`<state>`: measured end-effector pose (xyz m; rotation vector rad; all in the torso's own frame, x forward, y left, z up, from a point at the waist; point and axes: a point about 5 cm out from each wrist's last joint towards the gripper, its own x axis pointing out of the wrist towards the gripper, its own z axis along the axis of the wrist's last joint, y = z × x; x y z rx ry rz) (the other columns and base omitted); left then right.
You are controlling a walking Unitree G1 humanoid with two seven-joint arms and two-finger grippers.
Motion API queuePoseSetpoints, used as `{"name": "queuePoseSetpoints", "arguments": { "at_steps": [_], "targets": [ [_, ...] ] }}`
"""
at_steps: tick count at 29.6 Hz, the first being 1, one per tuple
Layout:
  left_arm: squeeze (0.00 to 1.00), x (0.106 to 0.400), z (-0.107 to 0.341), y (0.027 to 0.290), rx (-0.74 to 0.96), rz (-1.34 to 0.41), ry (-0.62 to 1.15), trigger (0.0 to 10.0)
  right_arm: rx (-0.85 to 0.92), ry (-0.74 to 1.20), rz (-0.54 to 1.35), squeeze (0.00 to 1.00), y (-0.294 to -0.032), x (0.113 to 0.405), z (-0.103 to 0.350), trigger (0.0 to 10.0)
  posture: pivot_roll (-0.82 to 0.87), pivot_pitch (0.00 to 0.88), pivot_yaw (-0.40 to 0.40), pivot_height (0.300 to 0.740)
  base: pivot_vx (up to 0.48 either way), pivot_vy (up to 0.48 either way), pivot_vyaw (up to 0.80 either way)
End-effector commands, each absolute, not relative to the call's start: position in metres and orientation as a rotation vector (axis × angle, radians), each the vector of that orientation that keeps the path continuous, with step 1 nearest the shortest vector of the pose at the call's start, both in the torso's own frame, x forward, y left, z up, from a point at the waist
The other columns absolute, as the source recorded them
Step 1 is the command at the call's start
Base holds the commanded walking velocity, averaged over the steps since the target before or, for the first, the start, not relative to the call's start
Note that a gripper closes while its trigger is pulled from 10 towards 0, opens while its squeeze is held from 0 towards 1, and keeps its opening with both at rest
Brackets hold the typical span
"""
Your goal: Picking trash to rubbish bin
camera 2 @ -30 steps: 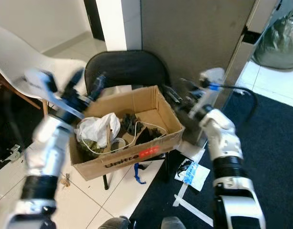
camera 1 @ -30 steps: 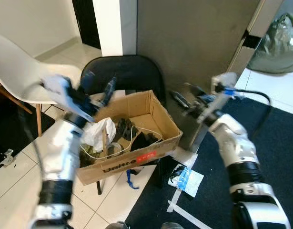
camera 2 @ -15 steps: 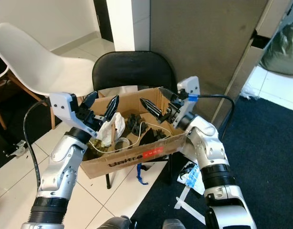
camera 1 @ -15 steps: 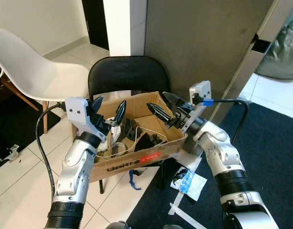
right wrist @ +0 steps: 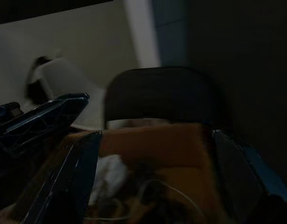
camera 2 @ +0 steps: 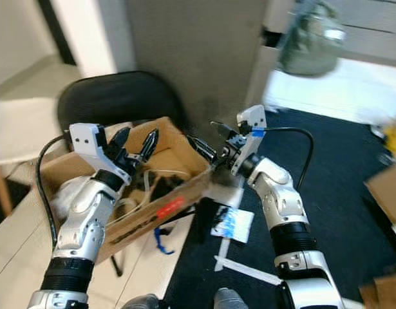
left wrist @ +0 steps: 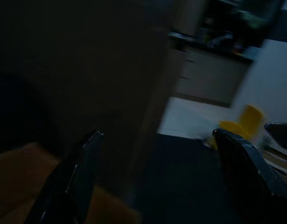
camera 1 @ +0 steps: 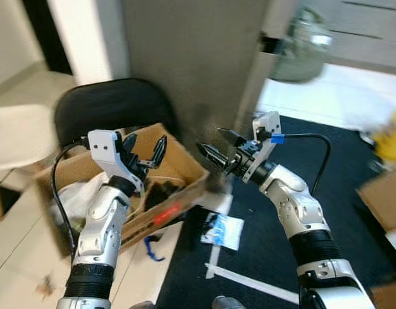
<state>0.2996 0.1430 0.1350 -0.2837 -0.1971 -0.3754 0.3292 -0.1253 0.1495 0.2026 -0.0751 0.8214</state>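
Observation:
A cardboard box (camera 1: 185, 201) with a red label sits on a black chair (camera 1: 107, 106) and holds trash: a white plastic bag (camera 1: 72, 193), dark scraps and a white cord. My left gripper (camera 1: 146, 145) hovers open and empty over the box's middle. At the box's right corner my right gripper (camera 1: 210, 140) is also open, holding nothing. A blue-and-white wrapper (camera 1: 223, 228) and a white strip (camera 1: 249, 283) lie on the dark carpet below. The right wrist view looks dimly into the box (right wrist: 148, 140) between its spread fingers (right wrist: 73, 177).
A grey wall panel (camera 1: 185, 51) rises right behind the chair. A grey-green sack (camera 1: 301, 45) sits at the back on pale tiles. To the right are a yellow object (camera 1: 391, 132) and another cardboard box (camera 1: 381, 196). Dark carpet (camera 1: 352, 154) covers the right floor.
The whole view has swung to the right and is blurred, so the box now sits at the left. Both grippers stay open and empty near the box.

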Motion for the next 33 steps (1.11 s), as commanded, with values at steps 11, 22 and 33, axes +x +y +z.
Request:
{"name": "queuePoseSetpoints", "arguments": {
  "at_steps": [11, 22, 33],
  "targets": [
    [0.0, 0.3028, 0.1309, 0.1405, -0.284, -0.398, -0.181, 10.0, 0.205, -0.038, 0.826, 0.0, -0.1254, 0.3292, 0.1456, 10.0, -0.04, 0.0, -0.011, 0.74, 0.0, 0.0, -0.8],
    [0.0, 0.3038, 0.1302, 0.1402, -0.274, -0.406, -0.182, 10.0, 0.207, -0.026, 0.829, 0.0, -0.1251, 0.3294, 0.1443, 10.0, -0.04, 0.0, -0.011, 0.74, 0.0, 0.0, -0.8],
    [0.0, 0.3041, 0.1307, 0.1403, -0.272, -0.411, -0.184, 10.0, 0.209, -0.024, 0.828, 0.0, -0.1245, 0.3295, 0.1446, 10.0, -0.04, 0.0, -0.014, 0.74, 0.0, 0.0, -0.79]
  ]
}}
